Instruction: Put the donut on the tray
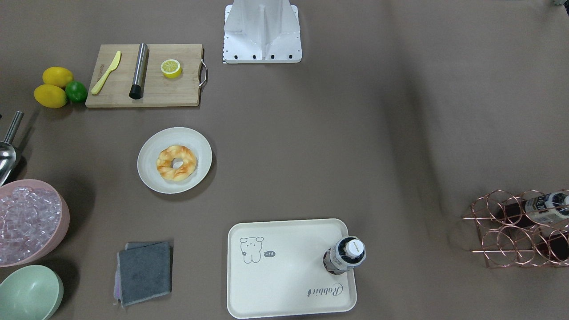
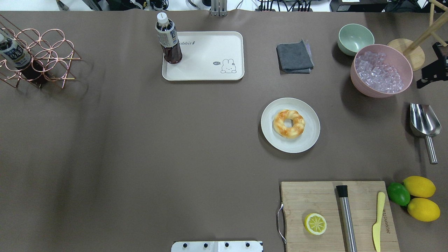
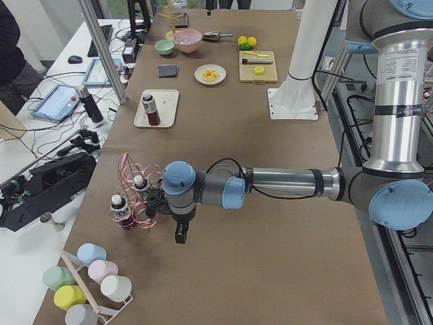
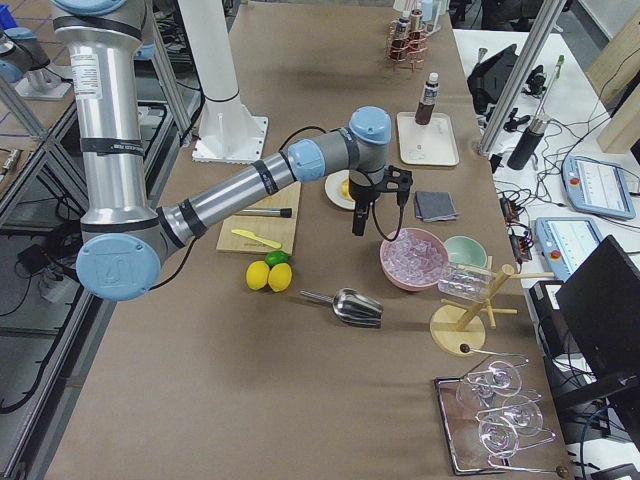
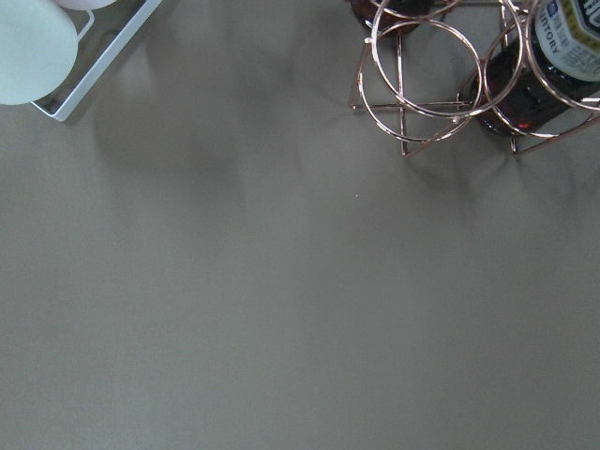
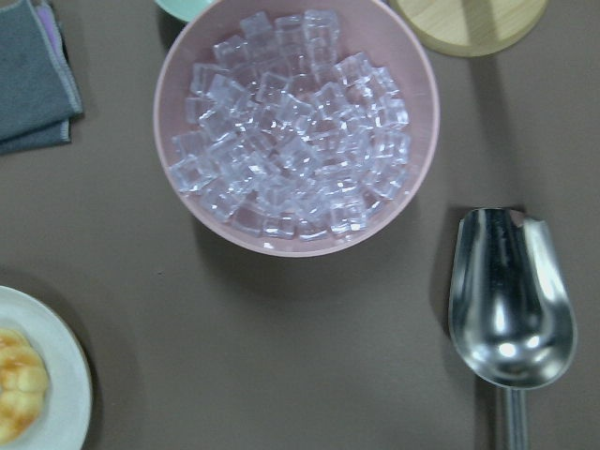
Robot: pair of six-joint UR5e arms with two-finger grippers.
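Note:
The donut (image 1: 176,162) is a twisted golden ring lying on a round off-white plate (image 1: 151,174); it also shows in the overhead view (image 2: 289,123) and at the right wrist view's left edge (image 6: 17,394). The cream tray (image 1: 275,284) with a cartoon animal and "Rabbit" script lies apart from it (image 2: 210,52) and holds a dark drink bottle (image 1: 347,254) at the middle of one short side. My left gripper (image 3: 179,233) hangs beside the copper bottle rack (image 3: 139,203), far from the donut. My right gripper (image 4: 358,222) hovers near the pink ice bowl (image 4: 413,257). I cannot tell whether either is open or shut.
A wooden cutting board (image 2: 315,199) carries a halved lemon (image 2: 315,223), a steel cylinder and a yellow knife. Two lemons and a lime (image 2: 398,193) lie beside it. A steel scoop (image 2: 424,120), a green bowl (image 2: 355,38) and a grey cloth (image 2: 294,56) lie near the ice bowl.

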